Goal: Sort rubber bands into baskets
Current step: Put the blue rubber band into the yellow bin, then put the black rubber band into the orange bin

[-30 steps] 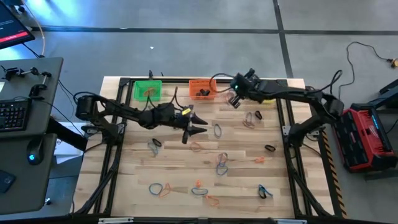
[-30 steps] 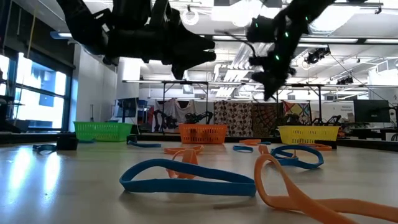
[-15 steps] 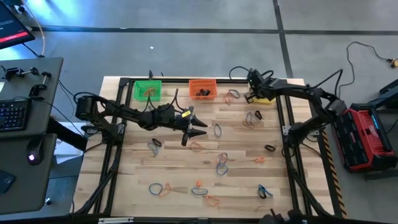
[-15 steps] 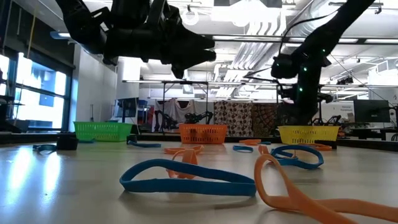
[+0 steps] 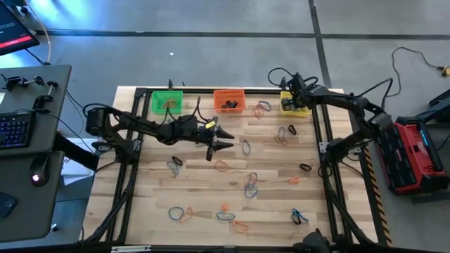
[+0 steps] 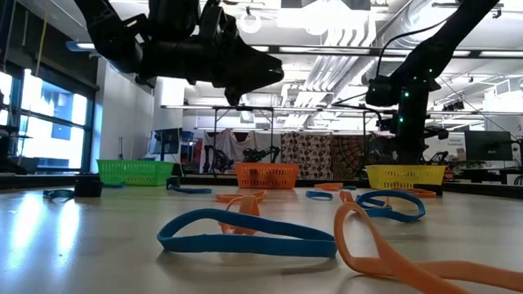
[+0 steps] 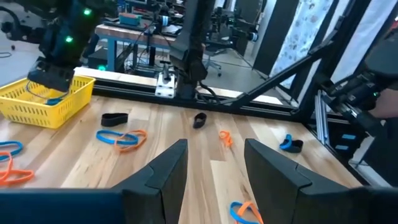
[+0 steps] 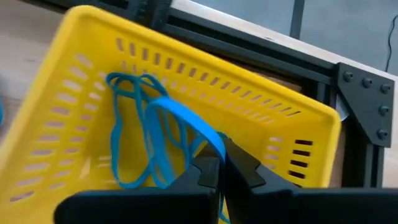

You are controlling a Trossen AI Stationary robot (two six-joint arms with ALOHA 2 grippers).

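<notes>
Right tool (image 8: 221,165) pinching blue band (image 8: 155,134), seemingly inside yellow basket (image 8: 81,37)

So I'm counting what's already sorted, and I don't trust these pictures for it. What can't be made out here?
- Orange basket: high view shows dark contents too small to identify; low view's mesh walls hide them.
- Yellow basket: high view, the right gripper covers it; right wrist view cuts off its near part.
- Blue band at the shut right fingers: they hide its end.
</notes>
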